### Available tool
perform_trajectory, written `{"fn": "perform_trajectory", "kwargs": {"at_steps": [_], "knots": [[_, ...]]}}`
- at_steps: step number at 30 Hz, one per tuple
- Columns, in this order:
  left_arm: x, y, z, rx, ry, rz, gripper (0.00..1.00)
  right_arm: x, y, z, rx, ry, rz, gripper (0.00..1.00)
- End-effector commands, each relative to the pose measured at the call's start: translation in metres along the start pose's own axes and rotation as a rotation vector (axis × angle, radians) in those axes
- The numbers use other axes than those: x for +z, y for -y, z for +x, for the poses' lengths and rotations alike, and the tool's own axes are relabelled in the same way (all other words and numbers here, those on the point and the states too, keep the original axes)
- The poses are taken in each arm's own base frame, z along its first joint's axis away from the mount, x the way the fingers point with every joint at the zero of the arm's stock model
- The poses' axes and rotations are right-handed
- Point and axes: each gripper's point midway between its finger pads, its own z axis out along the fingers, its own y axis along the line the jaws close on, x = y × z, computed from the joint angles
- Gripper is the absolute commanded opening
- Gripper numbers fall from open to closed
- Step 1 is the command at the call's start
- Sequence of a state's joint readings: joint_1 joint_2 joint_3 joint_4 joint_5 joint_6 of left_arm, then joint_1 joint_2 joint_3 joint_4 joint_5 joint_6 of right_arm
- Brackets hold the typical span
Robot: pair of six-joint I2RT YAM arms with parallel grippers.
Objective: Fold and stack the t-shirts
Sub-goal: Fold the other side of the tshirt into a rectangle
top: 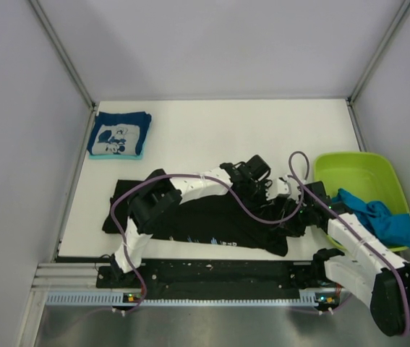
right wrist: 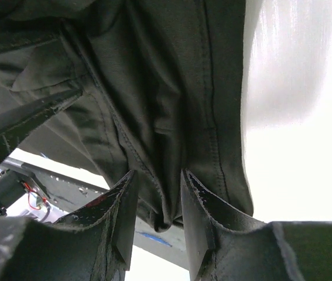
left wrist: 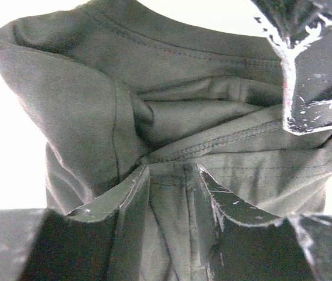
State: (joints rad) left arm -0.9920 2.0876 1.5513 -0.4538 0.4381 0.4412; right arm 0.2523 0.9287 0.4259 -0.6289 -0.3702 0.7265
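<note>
The large black t-shirt (top: 212, 220) lies crumpled at the table's front middle, with light print along its near hem. Both grippers are closing on its right part. My left gripper (top: 257, 176) is closing on a bunched fold of the black cloth (left wrist: 171, 117), which shows in the gap between the jaws (left wrist: 171, 172). My right gripper (top: 293, 204) is close beside it, its jaws (right wrist: 157, 178) closing on a seamed fold (right wrist: 171, 117). A folded navy shirt with a white cartoon graphic (top: 120, 135) lies at the back left. Bright blue cloth lies in the tub.
A lime-green plastic tub (top: 356, 173) stands at the right edge of the table. The right gripper's finger (left wrist: 309, 70) shows in the left wrist view. Grey enclosure walls ring the white table (top: 219, 130). A black rail (top: 212, 271) runs along the near edge.
</note>
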Motion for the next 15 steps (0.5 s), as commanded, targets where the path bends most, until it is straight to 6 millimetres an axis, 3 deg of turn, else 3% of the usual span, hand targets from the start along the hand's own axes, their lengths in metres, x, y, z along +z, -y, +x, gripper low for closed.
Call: {"fn": "perform_trajectory", "kwargs": {"at_steps": [1, 4, 6, 7, 8, 15], "knots": [[0.003, -0.014, -0.017, 0.009, 0.037, -0.05, 0.4, 0.007, -0.001, -0.002, 0.005, 0.003, -0.022, 0.33], [0.003, -0.008, -0.014, 0.005, 0.023, -0.019, 0.28, 0.007, 0.0, -0.001, 0.006, 0.001, -0.022, 0.15], [0.002, -0.002, -0.01, -0.002, 0.023, 0.003, 0.15, 0.006, -0.001, -0.002, 0.001, 0.009, -0.026, 0.06], [0.0, 0.001, -0.011, -0.004, 0.027, 0.011, 0.03, 0.005, -0.002, -0.004, 0.0, 0.018, -0.026, 0.02], [-0.002, 0.003, -0.012, -0.004, 0.03, 0.015, 0.0, 0.004, -0.003, -0.005, -0.003, 0.024, -0.028, 0.0], [-0.05, 0.028, -0.023, 0.026, 0.069, 0.063, 0.0, -0.009, -0.007, -0.01, -0.035, 0.052, -0.013, 0.0]]}}
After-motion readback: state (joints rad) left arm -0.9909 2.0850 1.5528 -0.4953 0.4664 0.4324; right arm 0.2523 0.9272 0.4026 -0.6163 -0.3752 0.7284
